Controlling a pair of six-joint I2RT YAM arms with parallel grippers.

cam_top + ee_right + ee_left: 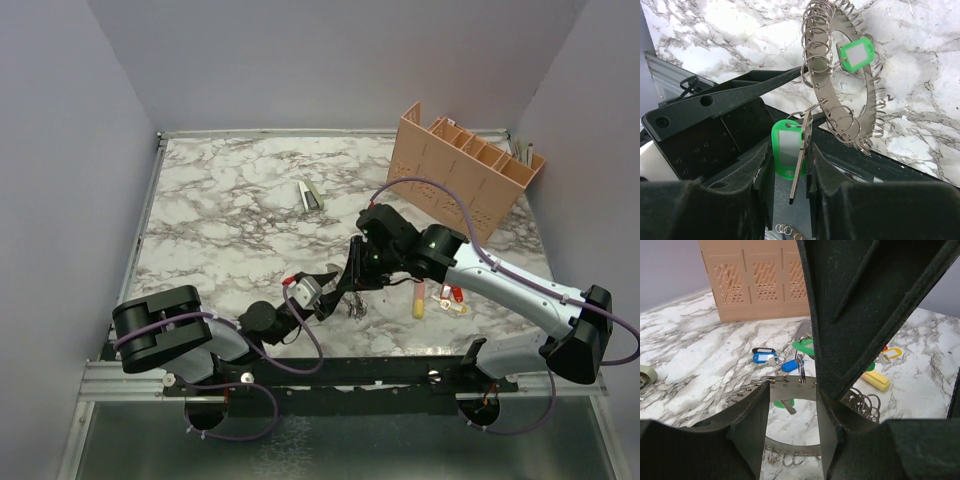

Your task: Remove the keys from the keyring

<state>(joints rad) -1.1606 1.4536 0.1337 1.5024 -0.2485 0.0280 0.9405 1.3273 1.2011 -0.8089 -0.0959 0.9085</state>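
Keyring (825, 100) was held up above the marble table (230, 200), between the two arms. Left gripper (792, 402) was part open around its flat band. Right gripper (789, 167) was closed on a green-tagged key (800, 165) hooked to the ring's edge. A second green tag (856, 56) hung lower down. Blue-tagged keys (765, 358) lay loose on the table beyond.
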